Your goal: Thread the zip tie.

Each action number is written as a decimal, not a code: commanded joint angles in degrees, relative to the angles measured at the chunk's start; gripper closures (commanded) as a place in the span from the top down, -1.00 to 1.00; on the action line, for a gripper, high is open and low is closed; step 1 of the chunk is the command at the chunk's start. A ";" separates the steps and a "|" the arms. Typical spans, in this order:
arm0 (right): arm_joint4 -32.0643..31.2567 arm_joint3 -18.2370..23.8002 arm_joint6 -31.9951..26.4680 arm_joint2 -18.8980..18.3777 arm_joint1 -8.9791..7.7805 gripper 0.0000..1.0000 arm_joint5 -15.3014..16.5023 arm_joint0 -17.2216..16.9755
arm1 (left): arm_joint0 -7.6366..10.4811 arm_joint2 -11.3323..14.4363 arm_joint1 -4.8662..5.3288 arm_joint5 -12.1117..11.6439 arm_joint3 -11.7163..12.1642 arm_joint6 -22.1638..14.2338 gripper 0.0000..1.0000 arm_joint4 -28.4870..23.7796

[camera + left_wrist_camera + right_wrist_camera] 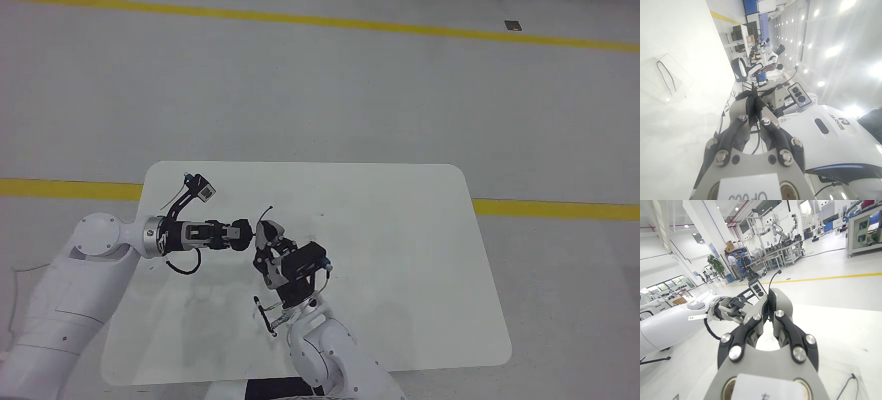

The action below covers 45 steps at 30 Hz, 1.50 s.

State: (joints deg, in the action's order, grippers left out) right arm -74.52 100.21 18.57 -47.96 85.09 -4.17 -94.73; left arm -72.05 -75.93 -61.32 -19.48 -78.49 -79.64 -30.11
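The right gripper (769, 298) is squeezed shut on the thin black plastic zip tie (772, 281). The zip tie pokes out from between its fingertips and goes up in a soft bend. Its little square head is at the very top, in the air above the flat white table (400, 250). The rest of the zip tie is hidden inside the fingers, so I cannot see where the pointy tail goes.

The left gripper (753, 103) comes in from the side and meets the right gripper tip to tip. Its fingers are pressed together too. I cannot tell if it has the tail pinched or nothing at all.

What matters most for the next move, I think, is that the head sits up above both grippers. The long line of the zip tie runs up and away from the right gripper's fingertips. The tail has to bend round and go into the hole in that head. The left gripper looks best placed to feed it in, since the right one is busy holding. The head is tiny, so the aim could slip.

A second black tie (664, 75), bent like a hairpin, lies on a clear flat plastic tray (651, 85) on the table, apart from both grippers
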 commanded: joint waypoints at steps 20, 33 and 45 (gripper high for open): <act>1.42 -0.42 -0.04 1.72 0.29 -1.00 -5.17 0.86 | 0.00 0.00 0.00 0.00 0.00 0.00 -1.00 0.00; 2.74 -0.21 0.96 2.05 0.00 -1.00 -5.78 0.94 | 0.00 0.00 0.00 0.00 0.00 0.00 -1.00 0.00; 4.17 0.09 0.88 2.75 -0.40 -1.00 -4.99 1.28 | 0.00 0.00 0.00 0.00 0.00 0.00 -1.00 0.00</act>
State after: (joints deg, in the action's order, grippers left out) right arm -70.44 100.30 19.43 -45.26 84.71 -9.16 -93.47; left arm -72.05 -75.93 -61.32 -19.48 -78.49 -79.64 -30.11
